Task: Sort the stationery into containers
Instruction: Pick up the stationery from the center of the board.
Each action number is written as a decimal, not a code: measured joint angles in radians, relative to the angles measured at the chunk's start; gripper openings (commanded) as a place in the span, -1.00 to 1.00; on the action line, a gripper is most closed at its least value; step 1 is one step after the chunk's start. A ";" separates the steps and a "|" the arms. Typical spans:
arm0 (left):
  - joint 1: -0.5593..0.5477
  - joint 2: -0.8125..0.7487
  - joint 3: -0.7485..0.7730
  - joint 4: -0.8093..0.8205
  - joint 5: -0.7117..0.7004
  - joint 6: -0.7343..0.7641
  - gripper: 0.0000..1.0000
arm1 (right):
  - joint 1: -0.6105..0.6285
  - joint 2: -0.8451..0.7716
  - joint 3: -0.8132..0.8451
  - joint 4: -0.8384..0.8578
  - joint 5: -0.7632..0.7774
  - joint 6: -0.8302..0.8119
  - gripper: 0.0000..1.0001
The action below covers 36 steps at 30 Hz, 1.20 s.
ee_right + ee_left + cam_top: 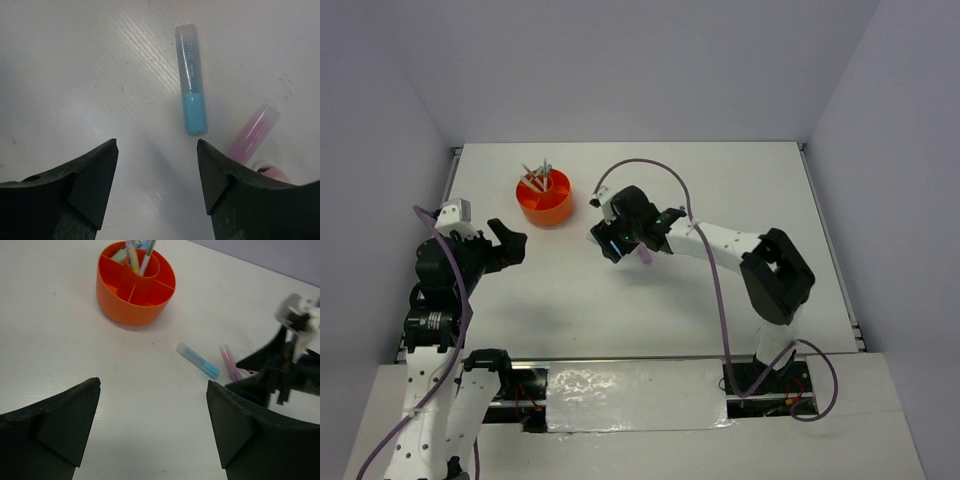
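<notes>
**Two markers loose, both grippers empty**

Broad bare white table (750, 190) right of centre and along the far edge in the overhead view. Metal rails on the left and right edges, grey walls close beyond. Upper left: round orange organizer (544, 198), ribbed plastic outside, smooth dividers and a central ring inside, well apart from both arms. Thin pens (140, 252) standing in that ring, leaning slightly. Bare room all round the organizer.

Centre of the overhead view: right gripper (157, 150), black wedge-shaped fingers spread apart, nothing between them, over the loose markers. Upper centre of its wrist view: blue marker (190, 80), short and rounded, frosted translucent cap over an opaque aqua body, lying flat. Near it, apart and angled: pink marker (252, 132), same frosted plastic, lower end hidden behind the finger at lower right of the frame.

Left of centre overhead: left gripper (152, 390), fully released, empty, facing organizer and markers across bare table. Faint scuffs and a streaked sheen on the tabletop.
</notes>
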 measured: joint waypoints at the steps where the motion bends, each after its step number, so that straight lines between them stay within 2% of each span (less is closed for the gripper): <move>1: -0.021 -0.005 0.000 0.000 -0.005 0.002 0.99 | -0.005 0.037 0.032 -0.019 -0.004 -0.016 0.39; 8: -0.057 0.010 0.006 0.001 -0.008 0.023 0.99 | -0.045 0.240 0.208 -0.110 -0.010 -0.103 0.37; 13: -0.058 0.011 0.006 -0.002 -0.007 0.024 0.99 | -0.055 0.318 0.262 -0.153 0.000 -0.137 0.14; 17: -0.058 0.011 0.006 -0.002 -0.006 0.025 0.99 | -0.054 0.333 0.249 -0.163 -0.005 -0.144 0.11; 20: -0.058 0.019 0.006 -0.005 -0.002 0.026 0.99 | -0.050 0.332 0.233 -0.147 -0.002 -0.148 -0.04; 21: -0.059 0.023 0.006 -0.005 0.000 0.026 0.99 | -0.048 0.332 0.231 -0.143 0.006 -0.150 -0.21; 24: -0.058 0.030 0.006 -0.005 0.001 0.026 0.99 | -0.039 0.332 0.225 -0.127 0.037 -0.148 -0.45; 27: -0.059 0.039 0.006 -0.005 0.005 0.026 0.99 | -0.022 0.317 0.192 -0.080 0.066 -0.141 -0.73; 31: -0.074 0.061 0.006 -0.005 0.023 0.025 0.99 | 0.008 0.248 0.084 -0.022 0.066 -0.121 -0.79; 36: -0.103 0.129 0.010 0.001 0.167 -0.009 0.99 | 0.064 -0.026 -0.165 0.008 0.007 -0.103 -0.78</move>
